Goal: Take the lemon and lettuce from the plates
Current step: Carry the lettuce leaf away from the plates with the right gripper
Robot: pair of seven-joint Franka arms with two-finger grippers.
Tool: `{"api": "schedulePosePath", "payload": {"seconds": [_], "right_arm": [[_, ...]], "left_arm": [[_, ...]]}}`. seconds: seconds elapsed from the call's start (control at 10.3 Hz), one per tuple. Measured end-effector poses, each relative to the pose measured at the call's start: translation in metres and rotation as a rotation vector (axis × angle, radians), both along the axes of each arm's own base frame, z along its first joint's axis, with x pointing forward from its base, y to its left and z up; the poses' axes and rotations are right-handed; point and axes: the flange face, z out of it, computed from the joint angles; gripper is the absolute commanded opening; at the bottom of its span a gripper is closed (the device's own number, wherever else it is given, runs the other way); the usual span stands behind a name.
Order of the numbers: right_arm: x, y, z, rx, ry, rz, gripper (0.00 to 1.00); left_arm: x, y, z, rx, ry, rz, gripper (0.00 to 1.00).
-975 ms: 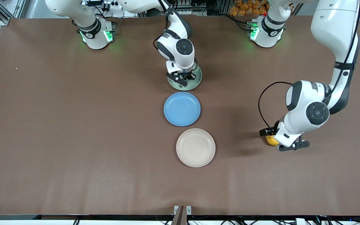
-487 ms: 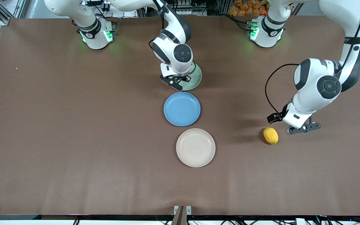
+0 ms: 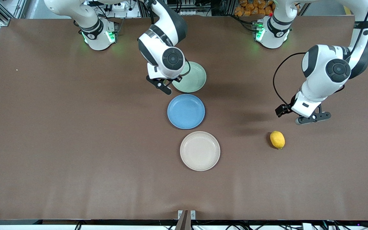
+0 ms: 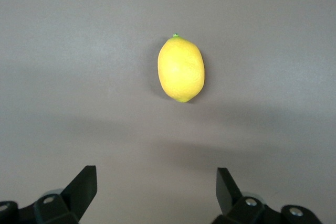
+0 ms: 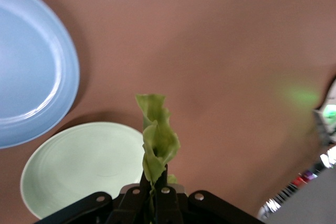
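Front view, read from the right arm's end of the table toward the left arm's. The right gripper (image 3: pixel 164 85) hangs in the air over the rim of the pale green plate (image 3: pixel 193 80) on the side toward the right arm's end; its jaws are pressed together on the lettuce (image 5: pixel 156 139), which in the right wrist view stands up from between the fingers (image 5: pixel 167 203) as a wrinkled green strip. The pale green plate is the farthest from the front camera of three plates set in a row at mid-table; the blue plate (image 3: pixel 186 111) lies just beside it, nearer the camera, and the beige-white plate (image 3: pixel 200 151) is nearest of all. All three plates are bare. Toward the left arm's end, well apart from the plates, the lemon (image 3: pixel 277 139) lies on the brown table (image 3: pixel 75 143). The left gripper (image 3: pixel 303 115) hangs above the table near the lemon, with its jaws spread wide and nothing between them; the left wrist view shows the lemon (image 4: pixel 181 68) lying clear of both fingertips (image 4: pixel 84 187).
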Motion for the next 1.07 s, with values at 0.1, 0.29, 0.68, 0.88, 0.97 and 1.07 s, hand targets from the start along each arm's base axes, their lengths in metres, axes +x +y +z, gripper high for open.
{"api": "schedulePosePath", "payload": {"seconds": [0.1, 0.29, 0.68, 0.88, 0.97, 1.07], "right_arm": [[0.016, -0.020, 0.014, -0.013, 0.047, -0.017, 0.00], [0.048, -0.069, 0.040, -0.013, 0.161, -0.066, 0.00], [0.082, -0.140, 0.069, -0.019, 0.237, -0.150, 0.00], [0.095, -0.182, 0.078, -0.008, 0.277, -0.163, 0.00], [0.103, -0.209, 0.080, -0.012, 0.295, -0.168, 0.00], [0.110, -0.233, 0.080, -0.024, 0.299, -0.162, 0.00]], "left_arm": [[-0.006, 0.000, 0.004, 0.002, -0.005, -0.001, 1.00], [-0.011, -0.002, 0.010, 0.003, -0.016, -0.010, 1.00], [0.011, -0.010, 0.063, -0.001, -0.101, -0.081, 1.00], [0.026, -0.013, 0.103, -0.003, -0.137, -0.082, 1.00], [0.031, -0.014, 0.120, -0.015, -0.146, -0.073, 1.00], [0.033, -0.014, 0.137, -0.026, -0.130, -0.067, 1.00]]}}
